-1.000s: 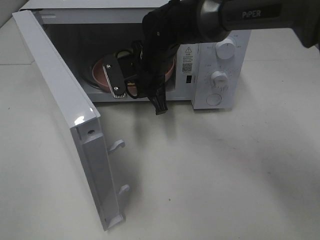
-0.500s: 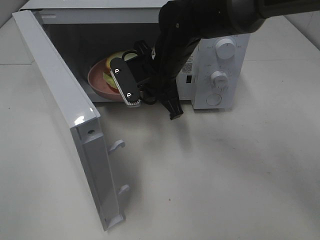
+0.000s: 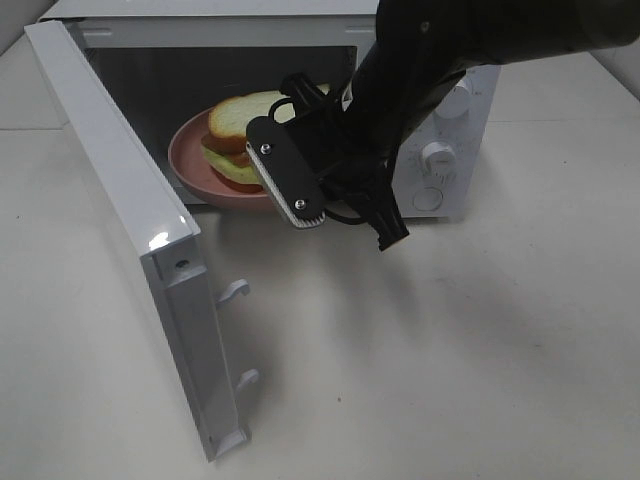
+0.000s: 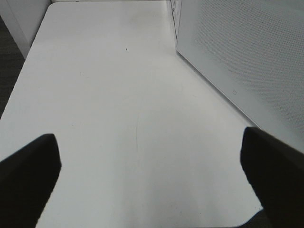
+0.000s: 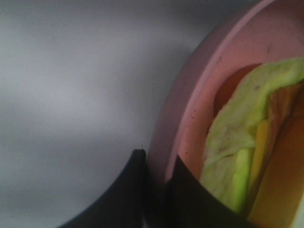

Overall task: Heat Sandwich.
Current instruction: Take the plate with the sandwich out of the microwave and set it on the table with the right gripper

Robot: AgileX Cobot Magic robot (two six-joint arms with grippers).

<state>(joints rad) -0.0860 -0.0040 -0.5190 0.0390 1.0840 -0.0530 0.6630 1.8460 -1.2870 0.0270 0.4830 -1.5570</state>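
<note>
Two arms belong to this rig, but only one is at work, and we see it from a camera mounted high above a pale table [image 3: 450, 350]. A white microwave [image 3: 440, 190] sits at the far side with its door [image 3: 130, 230] swung wide toward the left of that view, which leaves the cavity reachable from the front. Our right gripper [image 3: 300, 195] reaches down across the opening, and its jaws are pressed nearly together on the rim of a round pink plate [image 3: 185, 160]; the right wrist camera shows the two dark fingers [image 5: 135, 185] pinching that rim, one on the outside and one on the inside. We judge the rim is used as a handle so that the food itself is never squeezed. The sandwich [image 3: 240, 125], pale bread over green and orange filling, lies on the plate, which sits at the mouth of the cavity, partly over the front sill; we cannot tell whether the plate rests on the floor or is lifted clear of it. Our left gripper [image 4: 152, 180] is out of the high view; its own camera shows its fingers spread wide over bare table beside the open door, holding and touching nothing, apparently parked out of the way.
</note>
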